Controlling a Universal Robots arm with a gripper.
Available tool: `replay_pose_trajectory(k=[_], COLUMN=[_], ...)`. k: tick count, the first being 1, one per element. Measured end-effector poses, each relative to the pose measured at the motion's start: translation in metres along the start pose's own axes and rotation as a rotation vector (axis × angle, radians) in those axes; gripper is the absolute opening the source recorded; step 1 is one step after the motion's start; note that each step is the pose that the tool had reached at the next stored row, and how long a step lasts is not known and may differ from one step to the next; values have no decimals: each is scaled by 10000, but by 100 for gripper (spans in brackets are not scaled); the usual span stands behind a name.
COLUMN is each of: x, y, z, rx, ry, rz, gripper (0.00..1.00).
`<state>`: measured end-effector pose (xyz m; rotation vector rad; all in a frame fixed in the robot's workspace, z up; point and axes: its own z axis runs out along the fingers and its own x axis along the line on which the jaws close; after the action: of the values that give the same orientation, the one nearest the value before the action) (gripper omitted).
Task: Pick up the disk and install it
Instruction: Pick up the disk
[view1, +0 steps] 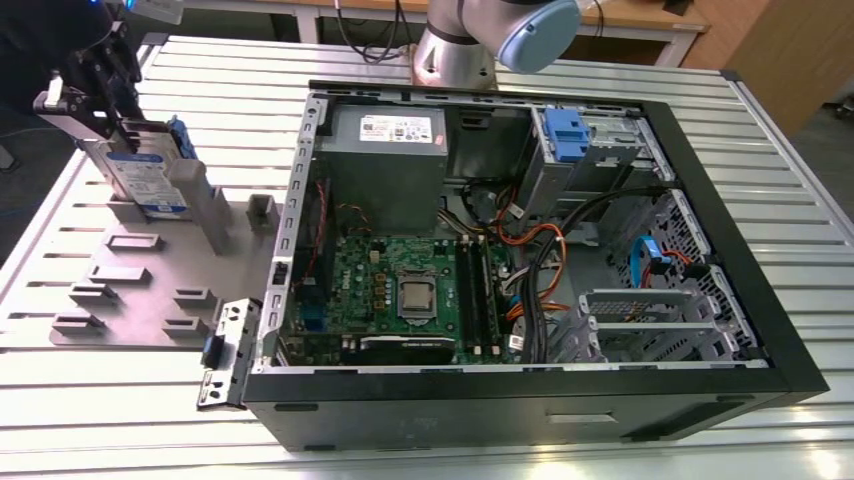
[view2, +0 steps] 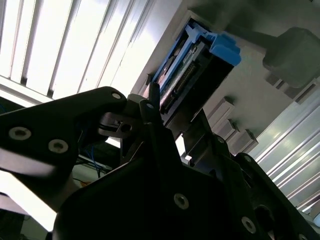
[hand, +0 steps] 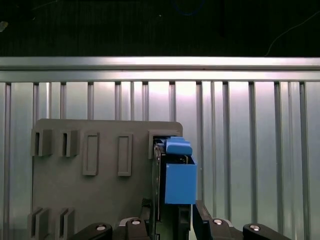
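With the gripper (hand: 172, 215) fingers clamped on the disk (hand: 180, 182), we should keep it square to the grey slotted holder (hand: 100, 195) while lifting.

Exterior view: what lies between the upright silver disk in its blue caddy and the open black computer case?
In the exterior view, a small grey upright block on the grey fixture plate stands between disk and case.
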<state>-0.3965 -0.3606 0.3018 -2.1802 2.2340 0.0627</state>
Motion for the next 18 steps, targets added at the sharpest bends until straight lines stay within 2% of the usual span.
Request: replay_pose_trajectory(k=[9, 11, 13, 18], x=[0, 0, 0, 0], y=[-2, -2, -2, -3], z=[0, -1, -1, 0], rx=[0, -2, -1, 1], ry=[0, 3, 1, 0], rz=[-1, 0, 0, -1], gripper=[45, 37, 35, 35])
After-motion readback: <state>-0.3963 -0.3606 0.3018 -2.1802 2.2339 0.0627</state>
